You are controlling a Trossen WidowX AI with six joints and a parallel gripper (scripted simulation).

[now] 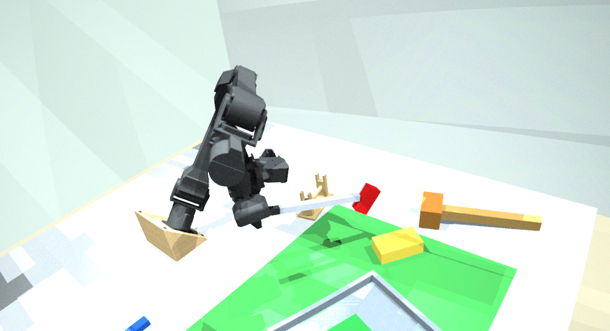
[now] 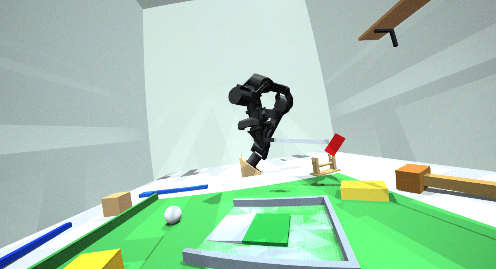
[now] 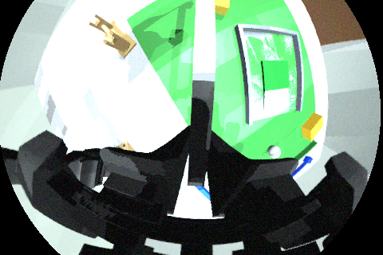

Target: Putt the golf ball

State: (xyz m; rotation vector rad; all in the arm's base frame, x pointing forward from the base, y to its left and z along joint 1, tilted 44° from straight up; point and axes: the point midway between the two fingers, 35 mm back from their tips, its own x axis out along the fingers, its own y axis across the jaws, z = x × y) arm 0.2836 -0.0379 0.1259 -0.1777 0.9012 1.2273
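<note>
My gripper [image 1: 268, 210] is shut on the grip end of the red putter [image 1: 324, 201]. The putter has a pale shaft and a red head [image 1: 366, 198], held in the air above the wooden rack [image 1: 314, 196]. In the exterior view the shaft [image 2: 300, 140] runs level from the gripper [image 2: 268, 140] to the red head [image 2: 334, 144], well above the rack [image 2: 324, 166]. The wrist view shows the shaft [image 3: 203, 21] running straight out from the fingers. The white golf ball [image 2: 172, 214] lies on the green mat near its left rail. The raised green [image 2: 267, 228] sits inside a grey frame [image 2: 326, 212].
A wooden mallet [image 1: 473, 212] lies right of the mat. A yellow block [image 1: 397, 244] sits on the mat's far corner, another [image 2: 93, 259] at the near left. A tan cube [image 2: 116, 202] and blue bars [image 2: 173, 190] lie left of the mat.
</note>
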